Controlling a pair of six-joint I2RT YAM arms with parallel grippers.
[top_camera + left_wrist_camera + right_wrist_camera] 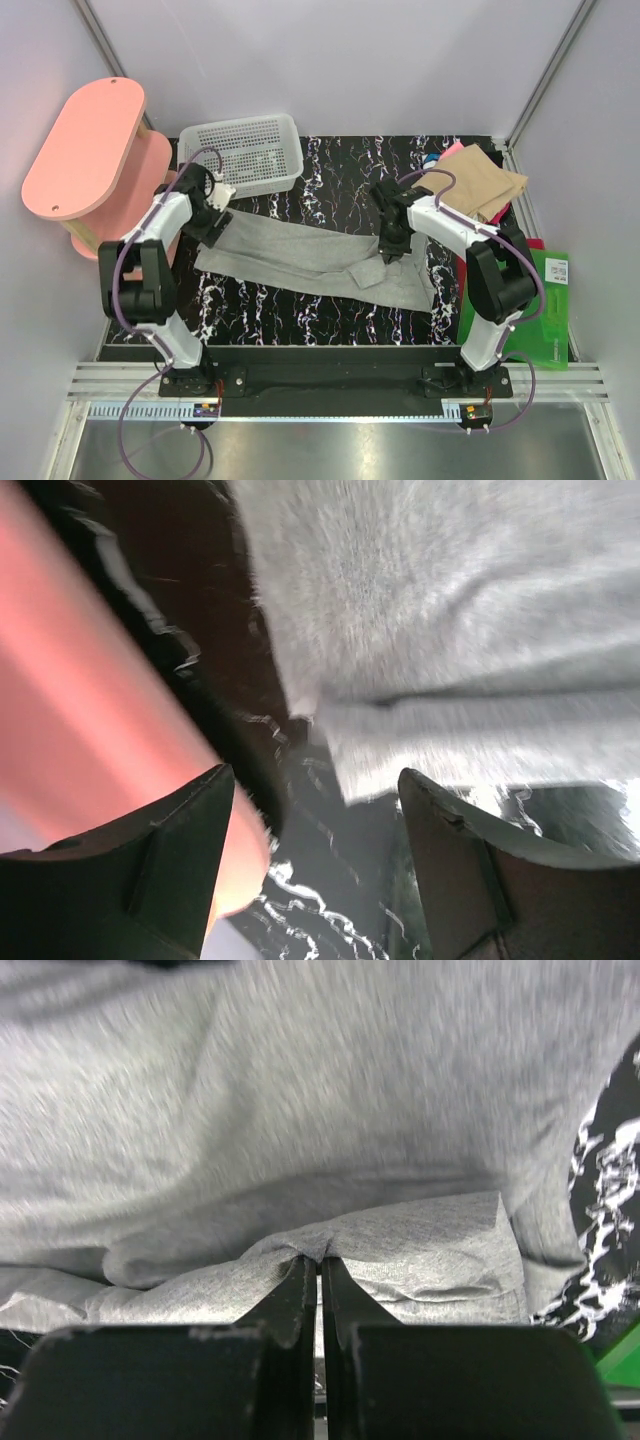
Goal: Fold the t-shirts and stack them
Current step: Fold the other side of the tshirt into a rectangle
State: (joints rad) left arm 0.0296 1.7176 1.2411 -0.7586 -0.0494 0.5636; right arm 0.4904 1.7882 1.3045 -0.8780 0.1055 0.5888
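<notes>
The light grey t-shirt [300,255] lies stretched across the black marbled table [330,320], bunched at its right end. My right gripper [385,250] is shut on a pinched fold of the grey t-shirt [320,1250]. My left gripper [212,220] is open at the shirt's left end; in the left wrist view [315,820] its fingers stand apart over the table just beyond the grey shirt's edge [450,680], holding nothing. A tan folded t-shirt [485,183] lies at the back right, with pink and blue cloth [432,160] peeking out beside it.
A white mesh basket [245,150] stands at the back left. A pink tiered shelf [90,150] stands on the table's left side and shows beside my left fingers [80,710]. A flat green board [535,300] lies along the right edge.
</notes>
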